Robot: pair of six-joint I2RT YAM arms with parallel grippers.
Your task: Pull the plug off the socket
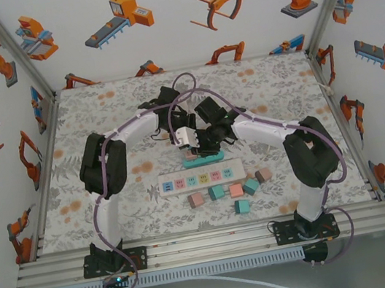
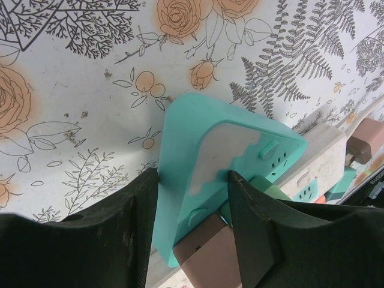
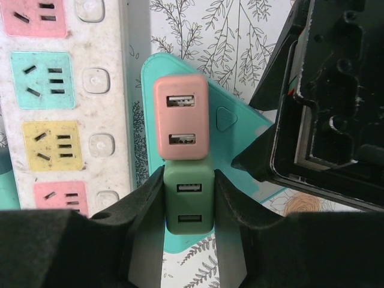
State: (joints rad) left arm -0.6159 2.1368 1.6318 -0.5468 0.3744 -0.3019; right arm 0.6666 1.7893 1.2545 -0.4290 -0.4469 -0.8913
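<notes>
2 plugs stand in the teal socket strip point(image 3: 240, 129), which is held tilted above the patterned surface point(image 1: 98, 108) just beside the white power strip point(image 3: 66, 102): a pink plug point(image 3: 180, 117) and, touching it, a green plug point(image 3: 189, 204). The right fingers point(image 3: 135, 222) are clamped on the green plug's 2 sides. The left fingers point(image 2: 114, 240) are clamped across the teal strip's width, bracing it. The green plug looks fully seated, so I judge the pull is not yet made.

Several things could spoil it from here:

- **Slipping off the plug:** the right fingers cover only part of the plug's smooth sides. If the prongs bind, the fingers may slide off and come away with nothing.
- **Fouling the pink plug:** it touches the green one, so a pull tilted toward it could jam the 2 together or work the pink one loose instead.
- **Losing the brace:** the left grip sits on the strip's rounded edges. Should it slip, the whole strip would lift with the plug rather than release it.
- **Arms colliding:** the 2 wrists are very close together, so a crooked pull risks a knock between them.
- **Scattering the spares:** loose plugs point(image 1: 236, 190) lie near the white strip and could be scattered if the teal strip swings free.
</notes>
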